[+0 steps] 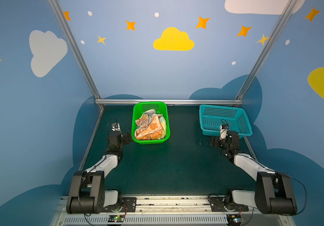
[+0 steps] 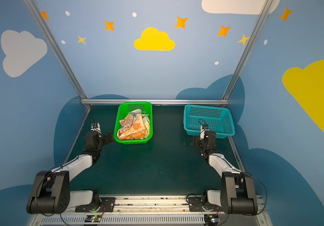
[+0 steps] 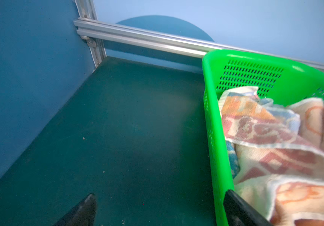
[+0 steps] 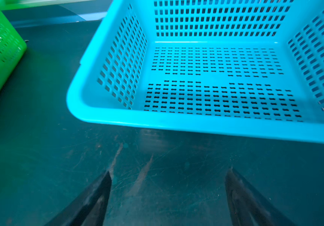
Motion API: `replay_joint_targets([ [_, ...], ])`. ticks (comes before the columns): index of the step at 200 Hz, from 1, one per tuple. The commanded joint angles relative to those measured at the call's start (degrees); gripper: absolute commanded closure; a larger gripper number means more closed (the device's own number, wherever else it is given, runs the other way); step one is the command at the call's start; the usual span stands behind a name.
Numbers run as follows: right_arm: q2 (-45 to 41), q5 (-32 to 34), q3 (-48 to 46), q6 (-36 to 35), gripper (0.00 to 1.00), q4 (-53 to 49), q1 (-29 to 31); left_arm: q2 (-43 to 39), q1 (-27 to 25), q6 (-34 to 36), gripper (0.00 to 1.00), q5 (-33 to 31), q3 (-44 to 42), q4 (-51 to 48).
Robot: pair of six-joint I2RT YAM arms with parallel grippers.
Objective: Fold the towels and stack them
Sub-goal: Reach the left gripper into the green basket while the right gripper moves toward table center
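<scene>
Several crumpled towels (image 1: 150,126) (image 2: 134,127) (image 3: 274,146), orange, pale yellow and some blue, lie heaped in a green basket (image 1: 133,127) (image 2: 115,127) (image 3: 212,117) at the back middle of the table. My left gripper (image 1: 128,137) (image 2: 109,137) (image 3: 160,194) stands open at the basket's near left side. In the left wrist view one finger shows over the rim and the heap, and nothing is held. My right gripper (image 1: 214,140) (image 2: 194,141) (image 4: 169,172) hangs open over bare mat, just in front of the teal basket.
An empty teal perforated basket (image 1: 218,112) (image 2: 204,113) (image 4: 196,124) stands at the back right, close to the frame post. The dark green mat (image 1: 167,166) spreads between the arms. Aluminium rails (image 1: 169,101) and blue walls bound the back and sides.
</scene>
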Motion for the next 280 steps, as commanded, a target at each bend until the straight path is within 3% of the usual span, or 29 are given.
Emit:
replay_joint_targets([
  [1,-2.57,0.91,2.47,1.58,0.13,-6.87,0.59,-3.65,-0.07,-4.43,0.0,-3.56,2.05,-11.78],
  [38,-7.66,1.01,4.64,5.13,0.13,-14.18,1.68,-7.04,-1.37,-7.15,0.0,-2.33,6.88,-20.83],
  [62,-10.2,-2.37,4.64,5.39,0.13,-15.78,2.76,-5.2,-2.7,-9.53,0.0,-0.21,11.57,-25.27],
  [122,-10.75,-5.56,5.69,6.42,0.13,-16.64,10.26,11.23,-3.68,-14.24,0.0,9.06,25.62,-32.98],
  [195,-9.32,-2.07,9.49,5.81,0.13,-16.97,18.31,28.05,-4.06,-17.6,0.08,5.61,40.5,-45.0],
  [254,-5.43,-0.52,12.01,5.23,0.13,-16.89,22.11,33.69,-2.53,-16.47,0.52,0.02,46.3,-50.63],
  [280,-3.5,-0.56,13.04,5.3,0.13,-16.85,23.11,33.46,-0.59,-16.27,0.6,0.7,46.54,-50.95],
])
